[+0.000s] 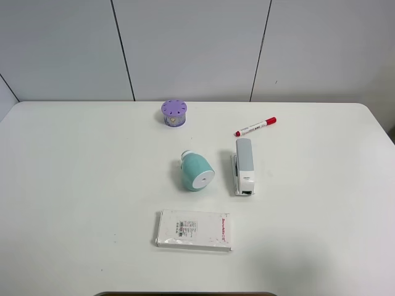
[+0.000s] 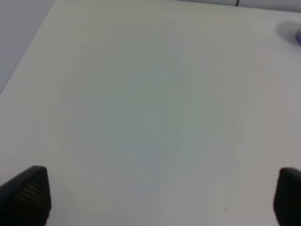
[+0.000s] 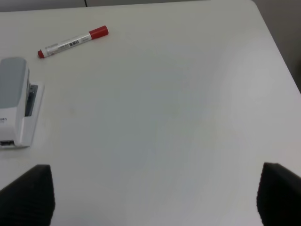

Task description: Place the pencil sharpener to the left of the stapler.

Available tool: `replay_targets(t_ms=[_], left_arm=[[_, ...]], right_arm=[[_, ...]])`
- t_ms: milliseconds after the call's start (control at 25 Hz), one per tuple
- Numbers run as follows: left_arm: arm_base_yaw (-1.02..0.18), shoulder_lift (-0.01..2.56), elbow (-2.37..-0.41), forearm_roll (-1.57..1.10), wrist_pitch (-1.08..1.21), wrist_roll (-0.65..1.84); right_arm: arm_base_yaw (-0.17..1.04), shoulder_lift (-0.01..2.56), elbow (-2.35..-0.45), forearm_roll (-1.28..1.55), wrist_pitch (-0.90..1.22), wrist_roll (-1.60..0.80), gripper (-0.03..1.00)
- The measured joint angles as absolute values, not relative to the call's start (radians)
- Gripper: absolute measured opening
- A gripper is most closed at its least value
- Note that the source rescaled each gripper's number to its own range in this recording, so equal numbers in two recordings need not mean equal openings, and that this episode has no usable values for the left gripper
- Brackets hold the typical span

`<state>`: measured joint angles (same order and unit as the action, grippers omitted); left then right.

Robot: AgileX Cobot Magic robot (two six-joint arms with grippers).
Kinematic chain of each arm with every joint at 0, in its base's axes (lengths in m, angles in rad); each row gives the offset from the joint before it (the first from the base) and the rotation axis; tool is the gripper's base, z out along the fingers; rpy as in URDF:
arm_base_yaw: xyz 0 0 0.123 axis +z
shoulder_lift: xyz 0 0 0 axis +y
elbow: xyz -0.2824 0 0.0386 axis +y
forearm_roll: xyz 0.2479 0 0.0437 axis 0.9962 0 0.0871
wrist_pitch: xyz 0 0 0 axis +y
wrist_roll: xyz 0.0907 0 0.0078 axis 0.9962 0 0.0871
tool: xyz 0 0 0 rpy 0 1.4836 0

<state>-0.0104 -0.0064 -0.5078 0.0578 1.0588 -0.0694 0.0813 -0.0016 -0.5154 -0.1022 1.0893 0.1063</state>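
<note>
While overhead shows pencil sharpener [image 1: 197,172], wrists don't

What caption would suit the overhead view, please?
Teal sharpener lying left of the stapler on a white table.

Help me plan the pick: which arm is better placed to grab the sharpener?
Left, probably. The sharpener lies left of the stapler, so the right arm would reach across the stapler. The left fingers stand wide apart over bare table, nothing in between.
</note>
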Motion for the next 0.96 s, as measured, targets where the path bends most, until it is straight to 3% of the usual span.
replay_targets(t_ms=[960], left_arm=[[-0.010,-0.006,-0.508,0.058,1.059,-0.069]], right_arm=[[0.081,-0.002,-0.506,-0.102,1.069,0.106,0.78]])
